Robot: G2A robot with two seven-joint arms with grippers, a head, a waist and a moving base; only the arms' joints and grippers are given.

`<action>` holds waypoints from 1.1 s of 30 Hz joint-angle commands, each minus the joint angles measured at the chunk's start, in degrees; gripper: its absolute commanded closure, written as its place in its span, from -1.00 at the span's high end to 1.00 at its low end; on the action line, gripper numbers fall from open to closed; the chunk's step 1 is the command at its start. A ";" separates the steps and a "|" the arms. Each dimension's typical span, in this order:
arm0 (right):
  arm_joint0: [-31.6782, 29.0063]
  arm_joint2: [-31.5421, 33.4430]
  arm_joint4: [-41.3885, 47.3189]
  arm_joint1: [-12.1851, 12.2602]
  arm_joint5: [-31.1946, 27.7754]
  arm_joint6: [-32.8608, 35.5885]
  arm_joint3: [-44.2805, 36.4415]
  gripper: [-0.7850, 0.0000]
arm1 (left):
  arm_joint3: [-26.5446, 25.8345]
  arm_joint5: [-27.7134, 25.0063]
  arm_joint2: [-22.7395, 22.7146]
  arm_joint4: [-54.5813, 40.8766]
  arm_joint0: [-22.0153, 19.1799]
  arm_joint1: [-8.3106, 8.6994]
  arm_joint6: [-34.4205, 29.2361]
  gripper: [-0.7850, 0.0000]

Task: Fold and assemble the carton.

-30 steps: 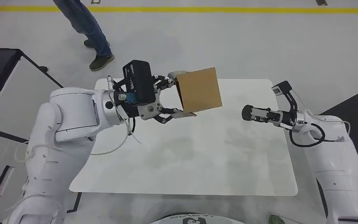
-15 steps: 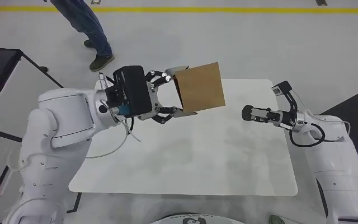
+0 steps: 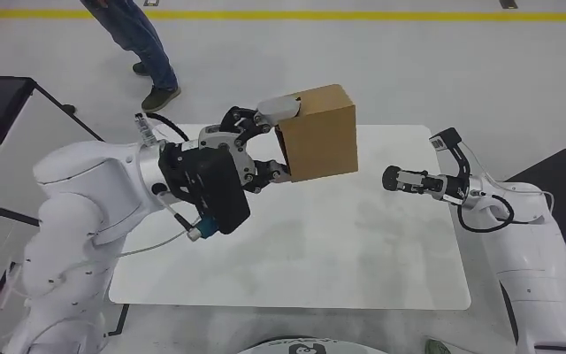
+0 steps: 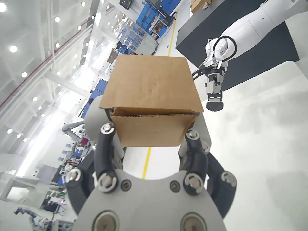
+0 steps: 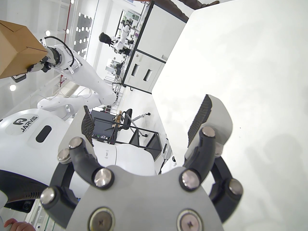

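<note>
Above the far edge of the bench (image 3: 354, 257), the carton (image 3: 318, 133) is held up in the air, not resting on the surface. It is squared up into a box shape, brown corrugated board with plain flat panels. In the left wrist view the end nearest the camera shows a folded flap with its raw fluted edge running along under the top panel. I cannot tell whether the opposite end is closed, and the inside is hidden, so what it holds, if anything, cannot be made out.

It will likely handle as a light thing. The panels are stiff across their flats, but the walls hinge readily at the scored folds and would dent or skew under a hard squeeze. The safest hold is probably across two opposite walls close to the corners, where the board is braced.

The left hand (image 4: 149, 131) has it that way, one finger against each side wall at the near end, clamped on the carton.

The right hand (image 3: 393, 179) sits well apart from the carton, low over the bench's right side, its fingers spread and nothing between them.
</note>
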 commanded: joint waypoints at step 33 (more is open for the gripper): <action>0.00 0.00 0.00 0.00 0.00 0.00 0.00 1.00 | 3.89 0.85 3.12 -27.73 4.51 1.21 -17.80 -1.00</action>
